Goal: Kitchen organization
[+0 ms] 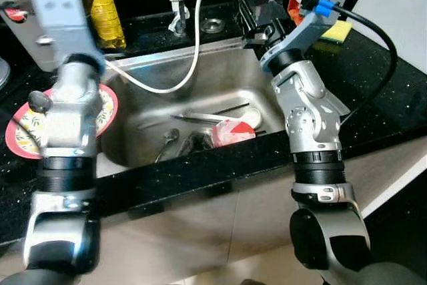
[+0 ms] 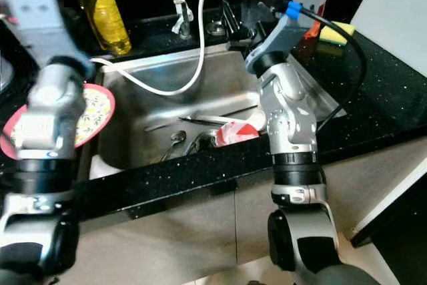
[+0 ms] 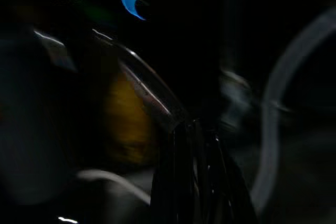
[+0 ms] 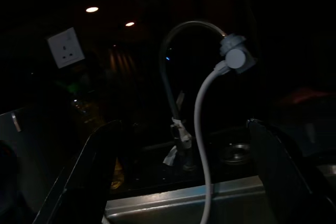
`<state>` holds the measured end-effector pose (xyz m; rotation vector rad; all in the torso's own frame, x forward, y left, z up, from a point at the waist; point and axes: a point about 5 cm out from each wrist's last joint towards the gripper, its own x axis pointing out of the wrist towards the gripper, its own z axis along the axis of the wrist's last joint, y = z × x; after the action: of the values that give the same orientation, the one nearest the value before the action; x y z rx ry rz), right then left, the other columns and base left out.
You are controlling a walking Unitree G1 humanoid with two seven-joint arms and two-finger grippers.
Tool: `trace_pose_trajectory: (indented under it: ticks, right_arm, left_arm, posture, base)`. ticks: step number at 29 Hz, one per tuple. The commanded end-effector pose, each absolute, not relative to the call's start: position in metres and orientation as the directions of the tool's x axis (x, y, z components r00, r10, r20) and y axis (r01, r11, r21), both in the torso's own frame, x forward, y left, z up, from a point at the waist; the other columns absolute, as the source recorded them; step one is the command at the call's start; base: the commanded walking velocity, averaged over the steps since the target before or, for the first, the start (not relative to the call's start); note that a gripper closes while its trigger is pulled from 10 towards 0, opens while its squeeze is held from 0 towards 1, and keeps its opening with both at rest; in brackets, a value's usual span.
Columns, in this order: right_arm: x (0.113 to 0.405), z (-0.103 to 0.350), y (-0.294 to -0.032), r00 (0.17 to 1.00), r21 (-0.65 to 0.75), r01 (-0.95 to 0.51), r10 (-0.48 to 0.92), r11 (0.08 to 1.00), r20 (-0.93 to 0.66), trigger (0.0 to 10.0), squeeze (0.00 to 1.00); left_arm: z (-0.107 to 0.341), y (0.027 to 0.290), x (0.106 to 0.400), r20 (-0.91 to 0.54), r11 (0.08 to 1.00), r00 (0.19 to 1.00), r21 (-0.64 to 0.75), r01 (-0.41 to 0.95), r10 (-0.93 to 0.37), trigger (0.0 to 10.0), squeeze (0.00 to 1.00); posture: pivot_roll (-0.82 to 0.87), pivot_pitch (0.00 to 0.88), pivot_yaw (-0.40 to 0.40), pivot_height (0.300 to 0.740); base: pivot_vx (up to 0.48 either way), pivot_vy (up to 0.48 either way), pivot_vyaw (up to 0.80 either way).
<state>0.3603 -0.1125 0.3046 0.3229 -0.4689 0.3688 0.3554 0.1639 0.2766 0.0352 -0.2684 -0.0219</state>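
Right wrist view: the right gripper (image 4: 184, 182) has its two long black fingers (image 4: 89, 171) spread wide with nothing between them; past the gap stand the curved grey tap (image 4: 173, 77) and the white hose (image 4: 202, 145) hanging from its head.
Right gripper place: raised over the back right corner of the stainless steel sink (image 1: 220, 71), near the black counter (image 1: 373, 78) behind it.
Left gripper: its fingers (image 3: 194, 182) show in the left wrist view as a dark, blurred shape; I cannot tell whether they are apart or together.
Left arm: raised at the left of the sink, over the round red-rimmed patterned plate (image 1: 20, 135).
Plate place: on the black counter, just beside the sink's left rim.
Sink contents: a red and white plastic cup (image 1: 233, 131) lying on its side near the front wall, a metal spoon (image 1: 170, 139) beside it, and a long thin utensil (image 1: 213, 117) lying across the bottom.
White hose: loops from the tap down into the basin and out toward the left rim.
Back of counter: a yellow liquid soap bottle (image 1: 100, 5) at the left, a round metal drain fitting (image 1: 212, 26) by the tap's base.
Right of counter: a yellow sponge (image 1: 337, 31) beside the right arm's wrist camera.
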Motion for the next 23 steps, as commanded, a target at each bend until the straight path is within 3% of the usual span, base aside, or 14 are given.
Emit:
trace_pose_trajectory:
  ticks: [1,3,5,6,7,8,14,15,16,22,23]
  right_arm:
    - [0.360,0.305,-0.109,0.828,0.208,-0.421,0.280,0.883,0.486,10.0,0.00]
    - [0.360,0.303,-0.111,0.833,0.214,-0.410,0.268,0.887,0.483,10.0,0.00]
    - [0.360,0.303,-0.111,0.833,0.214,-0.410,0.268,0.887,0.483,10.0,0.00]
    - [0.358,0.303,-0.111,0.834,0.212,-0.408,0.268,0.888,0.482,10.0,0.00]
    - [0.358,0.303,-0.111,0.834,0.212,-0.408,0.268,0.888,0.482,10.0,0.00]
    - [0.357,0.302,-0.112,0.834,0.207,-0.406,0.268,0.890,0.481,10.0,0.00]
    - [0.358,0.298,-0.120,0.851,0.231,-0.373,0.232,0.899,0.470,10.0,0.00]
    - [0.358,0.298,-0.117,0.850,0.229,-0.380,0.240,0.896,0.469,10.0,0.00]
    - [0.358,0.298,-0.115,0.847,0.223,-0.389,0.251,0.894,0.469,10.0,0.00]
    - [0.358,0.302,-0.114,0.841,0.224,-0.393,0.250,0.892,0.481,10.0,0.00]
    - [0.358,0.302,-0.114,0.841,0.224,-0.393,0.250,0.892,0.481,10.0,0.00]
  left_arm:
    - [0.258,0.151,0.356,0.176,0.995,0.979,0.030,0.100,-0.104,10.0,0.00]
    - [0.234,0.130,0.355,0.069,0.978,0.976,0.060,0.201,-0.205,10.0,0.00]
    - [0.234,0.130,0.355,0.069,0.978,0.976,0.060,0.201,-0.205,10.0,0.00]
    - [0.193,0.124,0.351,-0.101,0.961,0.972,0.158,0.226,-0.212,10.0,0.00]
    - [0.193,0.124,0.351,-0.101,0.961,0.972,0.158,0.226,-0.212,10.0,0.00]
    - [0.171,0.127,0.346,-0.201,0.952,0.961,0.202,0.231,-0.191,10.0,0.00]
    - [0.155,0.135,0.340,-0.284,0.941,0.940,0.219,0.258,-0.191,10.0,0.00]
    - [0.157,0.138,0.340,-0.273,0.945,0.945,0.217,0.244,-0.182,10.0,0.46]
    - [0.159,0.141,0.341,-0.248,0.954,0.956,0.214,0.209,-0.154,10.0,1.00]
    - [0.211,0.181,0.347,0.066,0.978,0.997,0.198,-0.059,0.047,10.0,1.00]
    - [0.211,0.181,0.347,0.066,0.978,0.997,0.198,-0.059,0.047,10.0,1.00]
  posture:
    - [0.12,0.000,0.072,0.740]
    - [0.12,0.000,0.074,0.740]
    - [0.12,0.000,0.074,0.740]
    - [0.10,0.000,0.088,0.740]
    - [0.10,0.000,0.088,0.740]
    - [0.10,0.000,0.094,0.740]
    - [0.11,0.000,0.082,0.740]
    - [0.11,0.000,0.085,0.740]
    - [0.11,0.000,0.085,0.740]
    - [0.12,0.000,0.084,0.740]
    - [0.12,0.000,0.084,0.740]
  base:
    - [0.000,0.000,0.00]
    - [0.000,0.000,0.00]
    - [0.000,0.000,0.00]
    - [0.000,0.000,0.00]
    - [0.000,0.000,0.00]
    - [0.000,0.000,0.00]
    - [0.000,0.000,0.00]
    - [0.000,0.000,0.00]
    - [0.000,0.000,0.00]
    - [0.000,0.000,0.00]
    - [0.000,0.000,0.00]
